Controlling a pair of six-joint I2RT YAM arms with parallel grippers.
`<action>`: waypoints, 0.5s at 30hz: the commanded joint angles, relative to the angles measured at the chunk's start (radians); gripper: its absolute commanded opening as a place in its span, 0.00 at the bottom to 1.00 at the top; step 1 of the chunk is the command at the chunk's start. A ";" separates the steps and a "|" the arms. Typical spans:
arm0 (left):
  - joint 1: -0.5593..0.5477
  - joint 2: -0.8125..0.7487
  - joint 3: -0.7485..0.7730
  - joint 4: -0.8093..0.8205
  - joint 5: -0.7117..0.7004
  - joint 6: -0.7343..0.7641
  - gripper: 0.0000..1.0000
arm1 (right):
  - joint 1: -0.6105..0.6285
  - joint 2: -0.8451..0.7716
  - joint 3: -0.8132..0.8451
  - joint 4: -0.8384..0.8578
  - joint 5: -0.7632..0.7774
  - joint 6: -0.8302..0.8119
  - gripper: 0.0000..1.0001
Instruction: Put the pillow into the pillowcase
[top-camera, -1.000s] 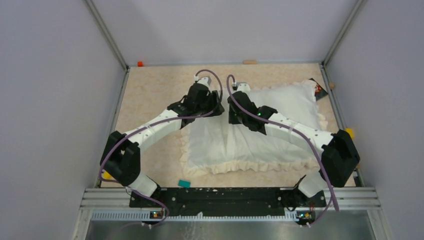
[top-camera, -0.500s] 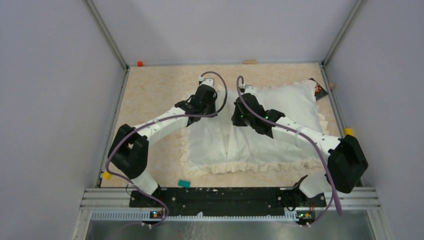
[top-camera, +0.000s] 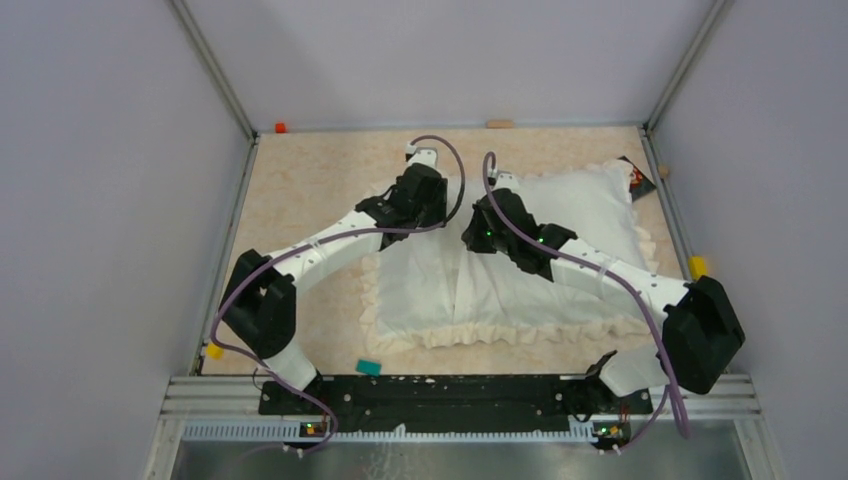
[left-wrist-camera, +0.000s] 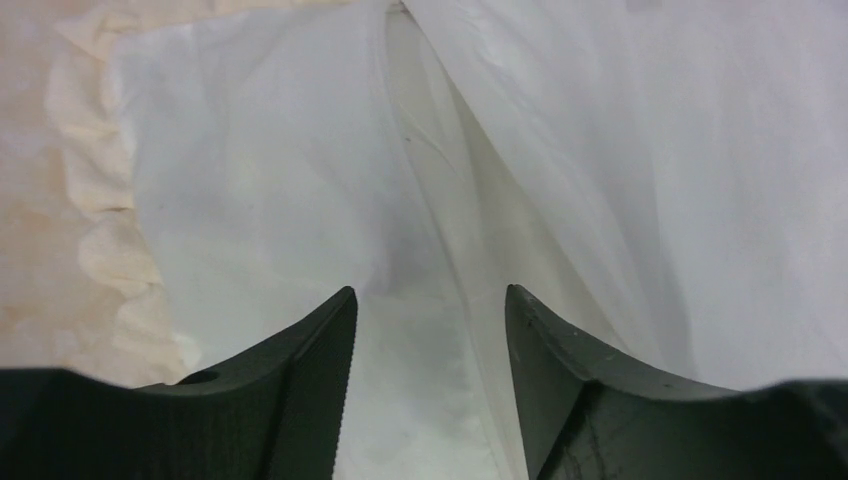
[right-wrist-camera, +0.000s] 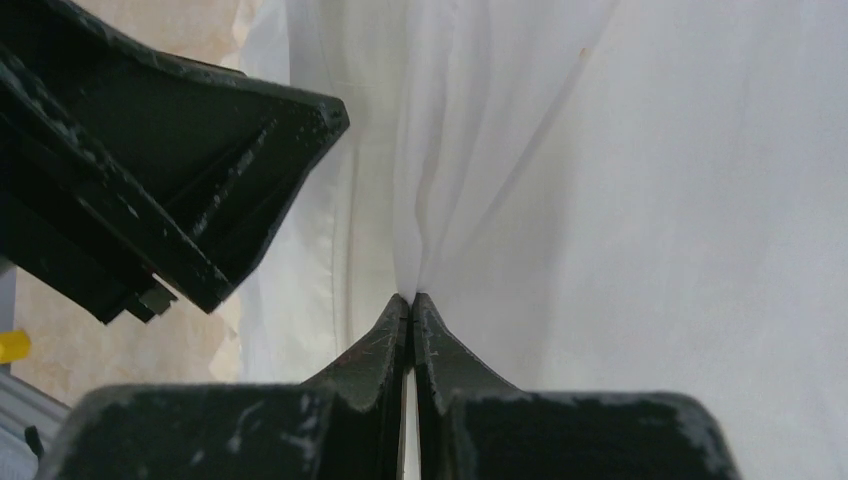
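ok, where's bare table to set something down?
Bare table left of the pillowcase, plus the far band behind it. Crowded: right edge, and the middle, where the left tool and right tool meet.

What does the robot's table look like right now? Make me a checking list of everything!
Surface: beige mottled table.
Job's things: frilly pillowcase lies there, plump on the right; pillow itself not seen.
Clutter: teal block near the front; orange piece at the far edge; yellow piece on the right.
Grippers: left gripper open over the fabric; right gripper shut, pinching a pillowcase fold.
Cables: purple cables loop off both arms.
Surroundings: grey walls; metal rail in front.
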 joint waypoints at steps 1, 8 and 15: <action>0.009 0.039 0.090 0.003 -0.147 0.038 0.66 | -0.006 -0.056 -0.019 0.052 -0.014 0.025 0.00; 0.014 0.171 0.221 -0.027 -0.182 0.052 0.57 | -0.007 -0.077 -0.069 0.105 -0.018 0.050 0.00; 0.014 0.193 0.250 -0.072 -0.248 0.050 0.33 | -0.008 -0.083 -0.073 0.112 -0.021 0.051 0.00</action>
